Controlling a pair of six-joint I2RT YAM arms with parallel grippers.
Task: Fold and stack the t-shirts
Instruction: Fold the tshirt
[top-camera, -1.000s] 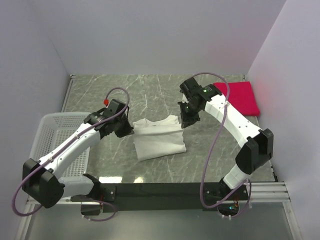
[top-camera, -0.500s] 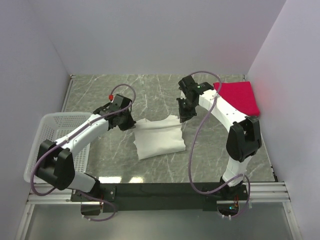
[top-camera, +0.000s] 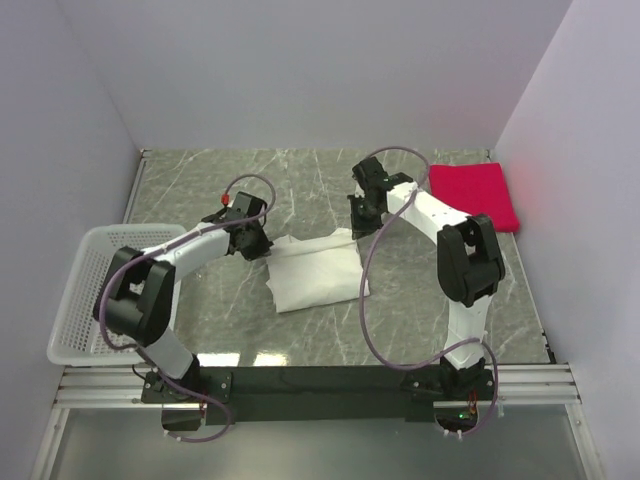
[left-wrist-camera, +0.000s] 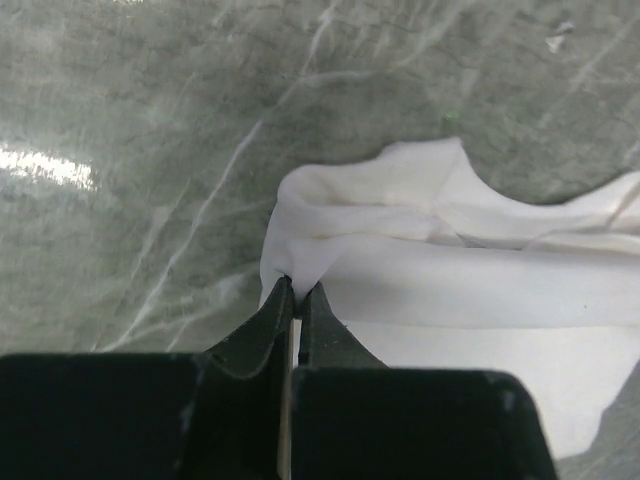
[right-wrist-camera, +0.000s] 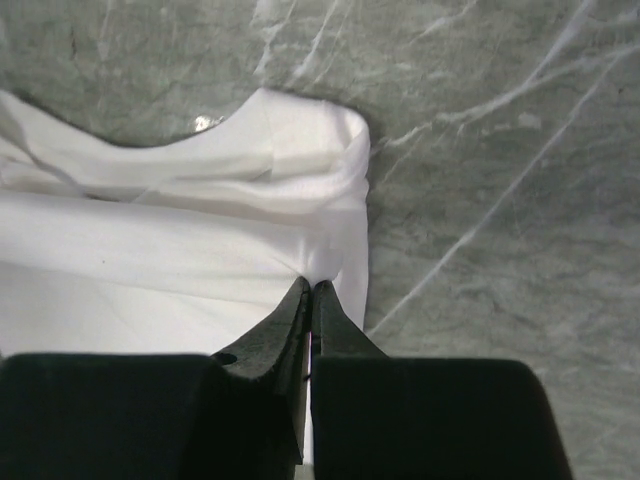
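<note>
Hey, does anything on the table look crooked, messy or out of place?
The white t-shirt lies skewed, its far edge bunched where the left fingers and right fingers pinch its corners. The red t-shirt sits neatly folded at the far right. Nothing spilled or damaged.

The table (top-camera: 300, 180) is grey-green marble with white veins. At its centre is a plain white t-shirt (top-camera: 315, 275), at 2 o'clock a bright red t-shirt (top-camera: 472, 195), and at 8 o'clock a white mesh basket (top-camera: 80, 310). The left end effector (left-wrist-camera: 297, 288) and right end effector (right-wrist-camera: 310, 286) are black.
</note>
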